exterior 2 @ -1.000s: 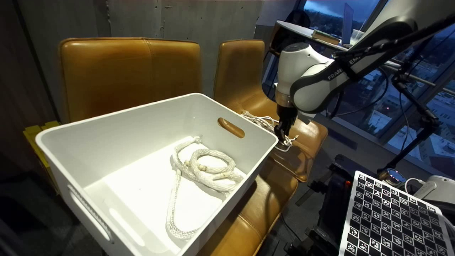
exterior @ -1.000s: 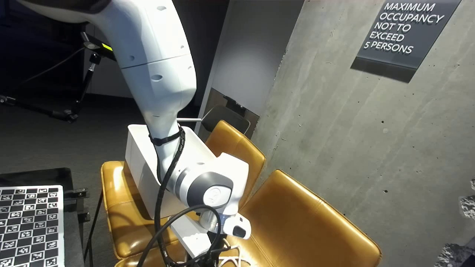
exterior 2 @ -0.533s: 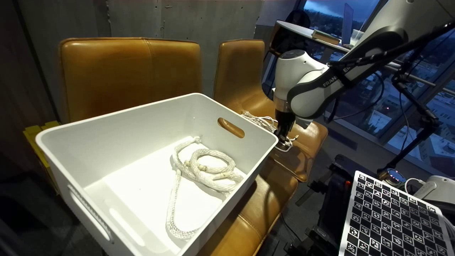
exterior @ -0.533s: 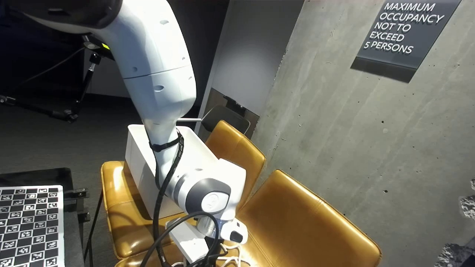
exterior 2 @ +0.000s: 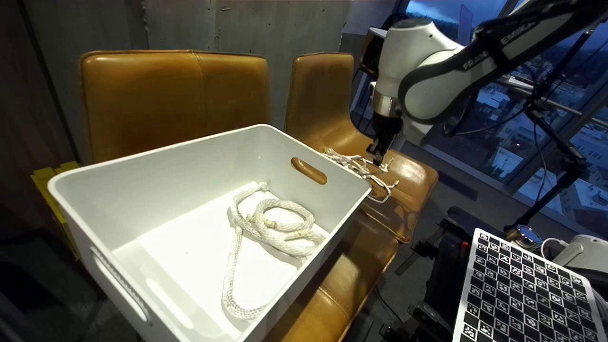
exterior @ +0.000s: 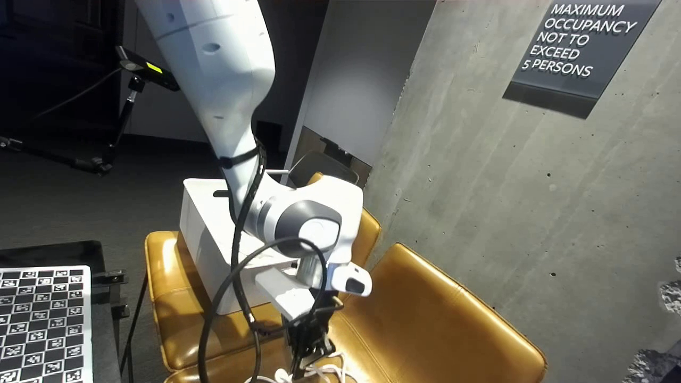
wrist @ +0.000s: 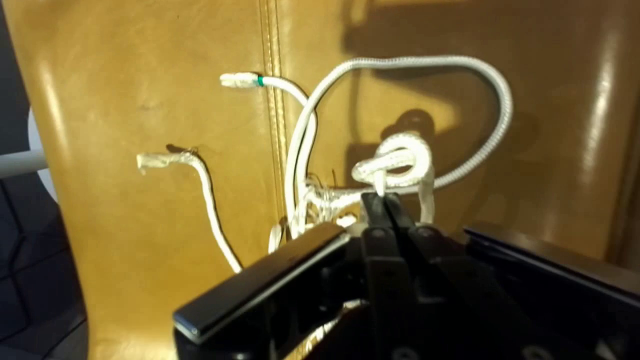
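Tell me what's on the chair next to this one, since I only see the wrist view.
Observer: A white bin stands on it, next to the seat under your tool and white cord.
Operator: Is anything in the bin?
Observer: Yes, thick white rope, partly coiled, lies inside.
Operator: What's behind the chairs?
Observer: A concrete wall, seen in both exterior views.

The cord [wrist: 410,62] looks woven, the chair [wrist: 165,110] glossy leather, the bin [exterior 2: 199,166] smooth plastic.
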`<state>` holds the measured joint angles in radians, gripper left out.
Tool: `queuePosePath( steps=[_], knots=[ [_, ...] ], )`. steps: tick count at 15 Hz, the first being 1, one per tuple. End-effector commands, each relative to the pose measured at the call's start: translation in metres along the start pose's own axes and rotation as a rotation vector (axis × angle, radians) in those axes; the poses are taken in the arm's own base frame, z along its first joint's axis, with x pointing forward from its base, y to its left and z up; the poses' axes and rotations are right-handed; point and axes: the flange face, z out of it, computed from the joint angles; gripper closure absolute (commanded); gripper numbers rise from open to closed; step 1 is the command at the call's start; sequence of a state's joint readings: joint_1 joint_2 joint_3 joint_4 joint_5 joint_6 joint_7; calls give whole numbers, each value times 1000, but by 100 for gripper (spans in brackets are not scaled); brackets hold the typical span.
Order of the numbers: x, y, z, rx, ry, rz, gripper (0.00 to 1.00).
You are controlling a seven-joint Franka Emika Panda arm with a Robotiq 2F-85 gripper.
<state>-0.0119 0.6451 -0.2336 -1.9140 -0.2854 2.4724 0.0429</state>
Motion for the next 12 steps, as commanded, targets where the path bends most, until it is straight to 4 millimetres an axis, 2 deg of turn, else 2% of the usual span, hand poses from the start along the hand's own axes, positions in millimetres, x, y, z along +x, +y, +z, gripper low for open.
queuePosePath(
  steps=[1,4,8,10,12],
  knots=[
    [-19,7,-88,14,91,14,99],
    [-24,12,-165,34,187,29,99],
    [-39,2,-271,65,314,13,99],
    [-53,-16,-322,74,388,-17,99],
    [-72,-41,-369,80,462,-69,99]
  ],
)
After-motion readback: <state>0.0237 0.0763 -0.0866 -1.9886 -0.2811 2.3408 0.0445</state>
